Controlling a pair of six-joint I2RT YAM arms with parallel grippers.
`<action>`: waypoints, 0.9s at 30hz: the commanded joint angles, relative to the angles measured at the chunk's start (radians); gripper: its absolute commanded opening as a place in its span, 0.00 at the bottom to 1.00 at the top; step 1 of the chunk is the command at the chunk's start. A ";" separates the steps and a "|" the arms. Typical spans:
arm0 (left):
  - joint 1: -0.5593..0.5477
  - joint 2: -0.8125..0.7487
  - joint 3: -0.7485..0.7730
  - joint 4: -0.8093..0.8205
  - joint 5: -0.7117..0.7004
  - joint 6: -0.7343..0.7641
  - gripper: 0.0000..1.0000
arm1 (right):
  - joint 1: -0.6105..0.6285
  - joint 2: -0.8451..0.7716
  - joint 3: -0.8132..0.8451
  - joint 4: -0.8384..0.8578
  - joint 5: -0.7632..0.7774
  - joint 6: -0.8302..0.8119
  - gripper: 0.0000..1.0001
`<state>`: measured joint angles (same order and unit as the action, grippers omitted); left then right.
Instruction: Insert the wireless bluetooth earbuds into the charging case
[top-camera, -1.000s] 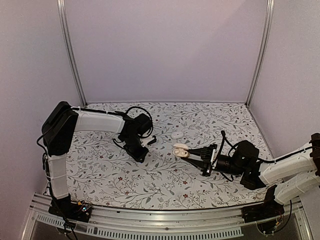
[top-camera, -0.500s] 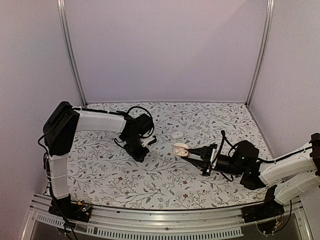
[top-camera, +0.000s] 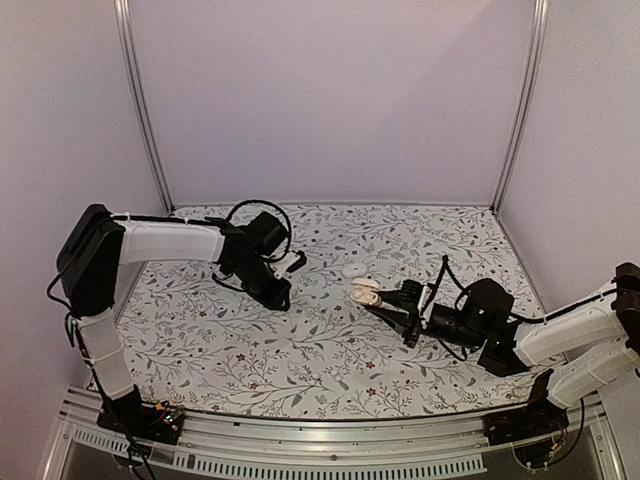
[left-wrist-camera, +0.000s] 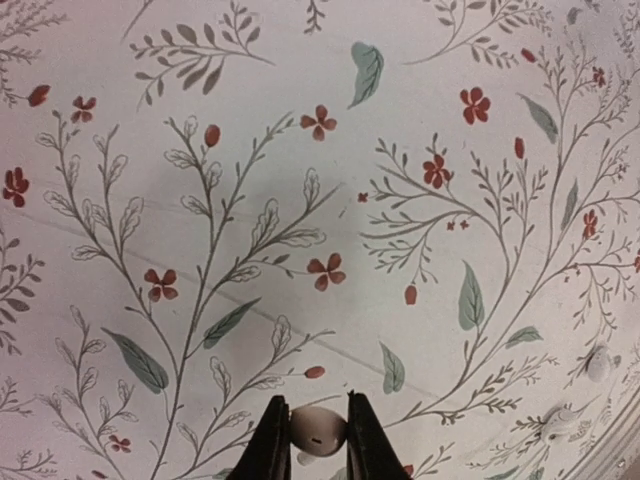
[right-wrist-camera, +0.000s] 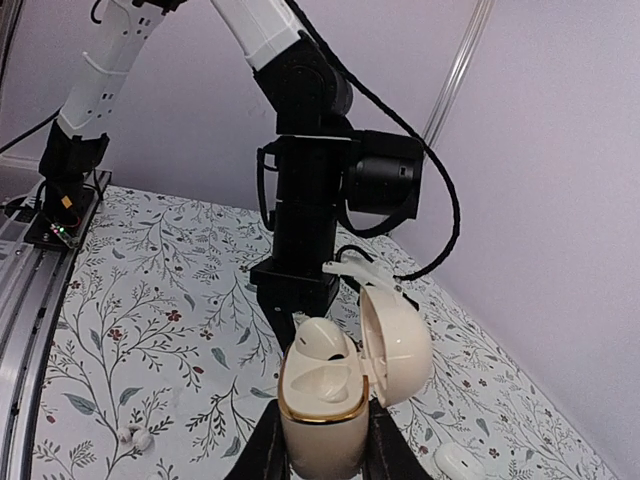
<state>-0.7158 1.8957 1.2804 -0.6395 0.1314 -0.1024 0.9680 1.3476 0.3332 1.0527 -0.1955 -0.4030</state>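
Glossy cream plastic charging case, glossy white earbud, matt flower-printed table cover.

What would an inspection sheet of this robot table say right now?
Surface: white floral-print table cover, lying flat.
Job's things: small cream rounded plastic charging case, hinged lid open, upright in the right jaws; one small glossy white oval plastic earbud in the left jaws; another white oval piece lying on the cover near the case.
Clutter: two tiny pale bits, too small to identify.
Grippers: left jaws shut on the earbud; right jaws shut on the case.
Cables: black cables looping at both wrists.
Surroundings: plain lilac walls, aluminium corner posts, metal rail at the near edge.
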 joint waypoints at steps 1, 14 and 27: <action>0.051 -0.117 -0.054 0.169 0.068 -0.046 0.11 | -0.029 0.047 0.020 0.069 0.033 0.080 0.00; 0.000 -0.539 -0.361 0.833 0.088 -0.191 0.11 | -0.031 0.339 0.123 0.406 0.113 0.188 0.00; -0.177 -0.584 -0.480 1.190 0.056 -0.199 0.10 | -0.026 0.436 0.187 0.492 0.123 0.235 0.00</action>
<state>-0.8471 1.3029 0.8108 0.3893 0.1978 -0.2928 0.9413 1.7622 0.4908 1.4849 -0.1020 -0.2035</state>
